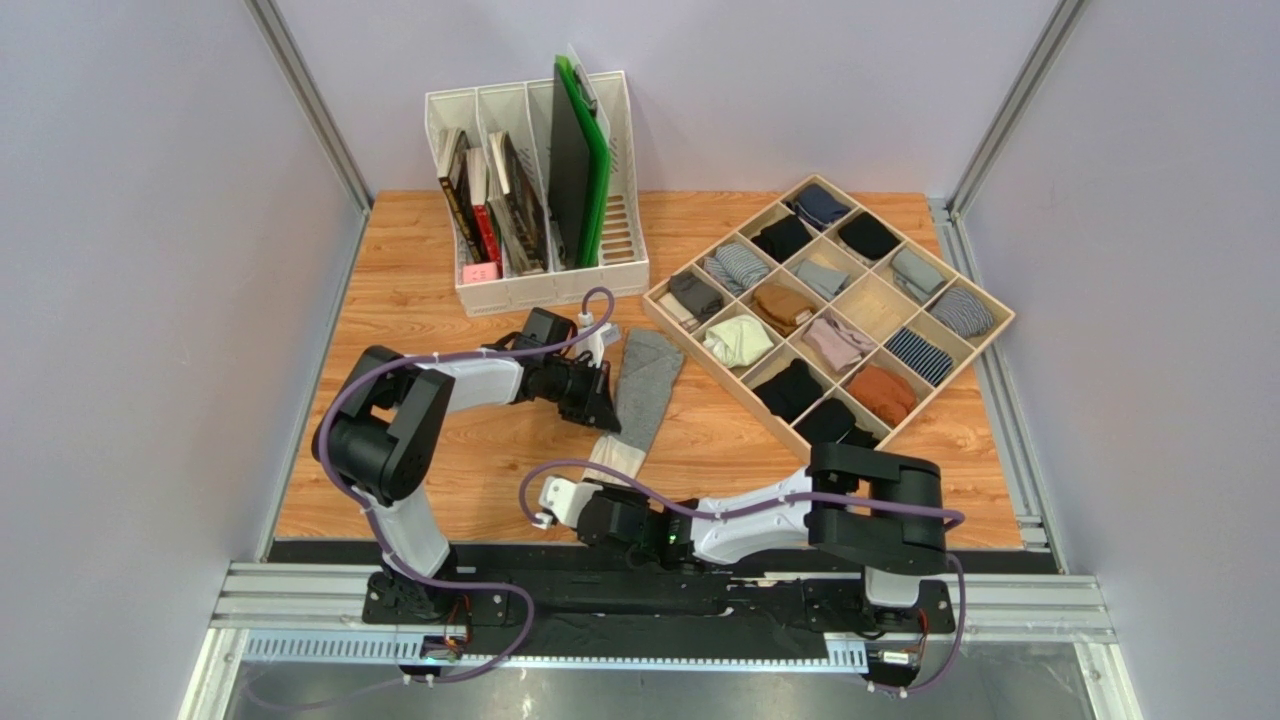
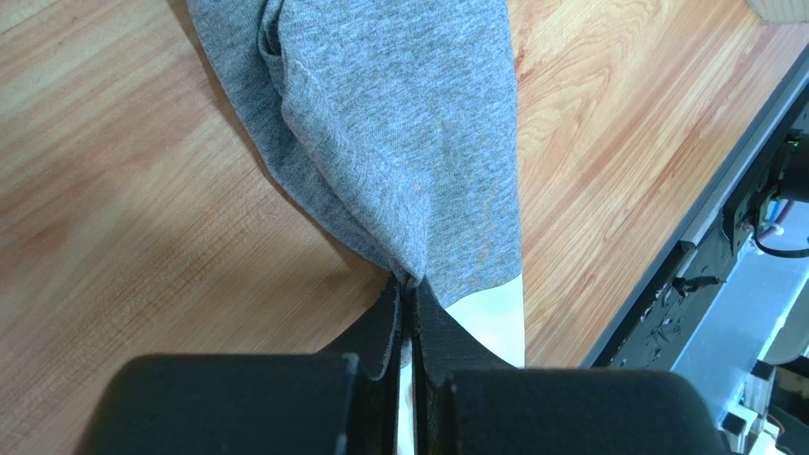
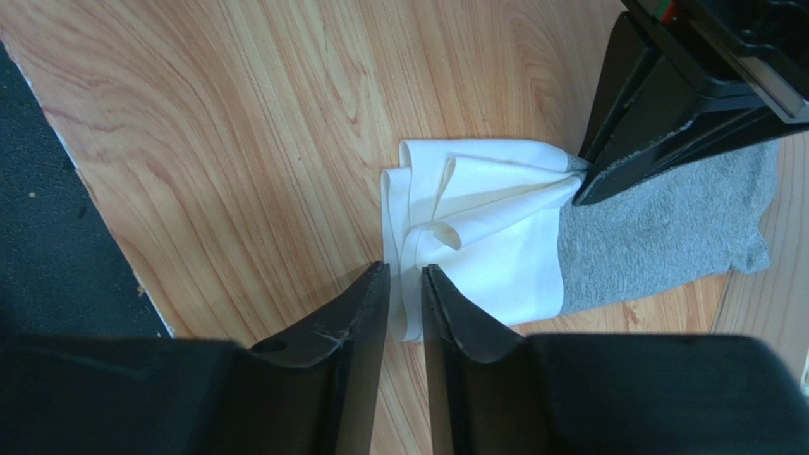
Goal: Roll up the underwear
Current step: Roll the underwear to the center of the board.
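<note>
The underwear (image 1: 648,378) lies on the wooden table as a long, narrow folded strip of heather-grey knit, its white waistband (image 1: 615,452) at the near end. My left gripper (image 1: 604,405) is shut on the grey fabric just above the waistband; the pinch shows in the left wrist view (image 2: 408,282), where the cloth (image 2: 408,123) bunches into the jaws. In the right wrist view my right gripper (image 3: 405,277) has its fingers closed to a narrow gap on the near edge of the crumpled waistband (image 3: 494,237). The left fingers (image 3: 617,161) show there too.
A white file rack (image 1: 534,278) with books and a green board stands at the back. A wooden divided tray (image 1: 729,375) of rolled bundles sits at the right, close to the underwear. The table's black near edge (image 1: 496,552) runs just on the near side of the right gripper.
</note>
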{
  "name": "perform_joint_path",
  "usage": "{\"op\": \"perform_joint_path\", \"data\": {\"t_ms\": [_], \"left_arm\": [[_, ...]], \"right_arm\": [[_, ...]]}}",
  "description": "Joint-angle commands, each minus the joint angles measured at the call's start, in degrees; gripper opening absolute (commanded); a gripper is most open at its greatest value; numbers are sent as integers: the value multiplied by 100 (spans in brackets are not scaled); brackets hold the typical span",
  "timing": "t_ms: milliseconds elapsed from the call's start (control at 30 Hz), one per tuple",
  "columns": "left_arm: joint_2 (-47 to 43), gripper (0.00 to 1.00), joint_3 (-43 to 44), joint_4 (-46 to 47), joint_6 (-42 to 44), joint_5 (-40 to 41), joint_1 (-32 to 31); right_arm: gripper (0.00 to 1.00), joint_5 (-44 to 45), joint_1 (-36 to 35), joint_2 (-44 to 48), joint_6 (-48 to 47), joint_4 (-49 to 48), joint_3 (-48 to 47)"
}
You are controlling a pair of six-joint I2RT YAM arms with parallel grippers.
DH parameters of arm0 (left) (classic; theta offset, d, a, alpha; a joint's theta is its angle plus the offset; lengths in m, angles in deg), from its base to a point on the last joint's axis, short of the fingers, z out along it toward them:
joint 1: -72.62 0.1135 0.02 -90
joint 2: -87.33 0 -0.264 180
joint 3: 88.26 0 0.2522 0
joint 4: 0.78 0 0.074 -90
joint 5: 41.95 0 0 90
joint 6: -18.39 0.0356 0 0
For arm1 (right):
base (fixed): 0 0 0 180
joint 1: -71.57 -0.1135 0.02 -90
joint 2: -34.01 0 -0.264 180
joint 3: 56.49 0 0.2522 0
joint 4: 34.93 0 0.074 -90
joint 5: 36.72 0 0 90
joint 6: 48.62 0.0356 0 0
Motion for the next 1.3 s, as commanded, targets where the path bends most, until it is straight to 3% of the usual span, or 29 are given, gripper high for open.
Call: {"op": "perform_joint_path", "data": {"t_ms": [0, 267, 733, 1267], "left_arm": [[103, 0, 60, -183, 264, 17, -8], [112, 0, 43, -183, 273, 70, -8], [-82, 0, 25, -192, 185, 149, -8], [-82, 0, -98, -95, 106, 316, -8]], "right_arm": [[24, -418, 63, -396, 36, 379, -2], [0, -505, 239, -519, 203, 590, -116], [0, -101, 590, 289, 818, 783, -125], [0, 110, 916, 720, 774, 441, -160]]}}
